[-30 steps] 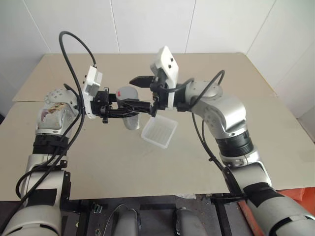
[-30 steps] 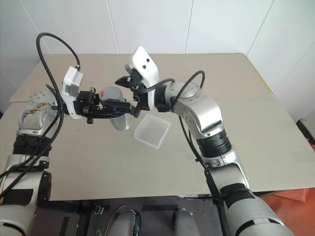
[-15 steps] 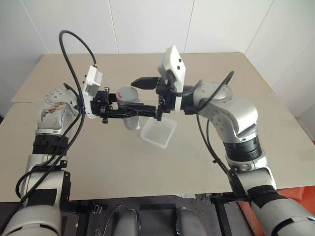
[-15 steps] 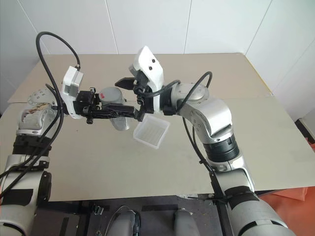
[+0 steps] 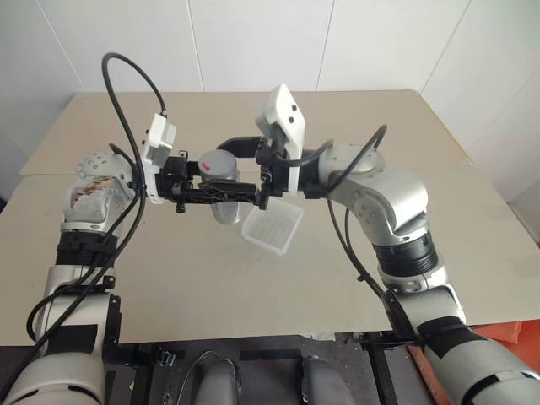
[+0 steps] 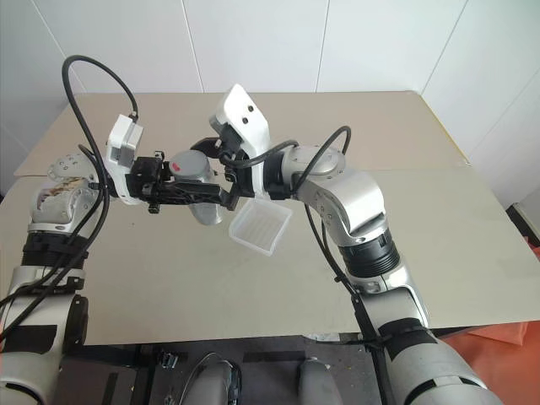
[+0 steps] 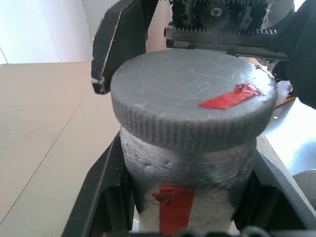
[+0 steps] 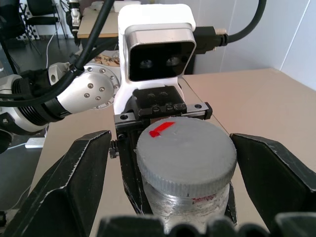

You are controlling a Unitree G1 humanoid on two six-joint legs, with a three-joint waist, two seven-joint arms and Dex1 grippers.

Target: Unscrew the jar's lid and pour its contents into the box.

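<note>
The left gripper (image 5: 221,193) is clamped on the jar (image 7: 190,190), held above the table (image 5: 422,152) beside the box (image 5: 272,227). The right gripper (image 8: 185,163) has its jaws apart around the lid (image 8: 186,153), seemingly not touching it.

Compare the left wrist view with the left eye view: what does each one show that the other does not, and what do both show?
Left wrist view alone: the ridges around the lid's edge and a red vertical mark on the jar's side.

Left eye view alone: the box lying on the table under the grippers.

Both: the left gripper shut on the jar, the lid on with its red strip, and the right gripper open, one finger on each side of the lid.
</note>
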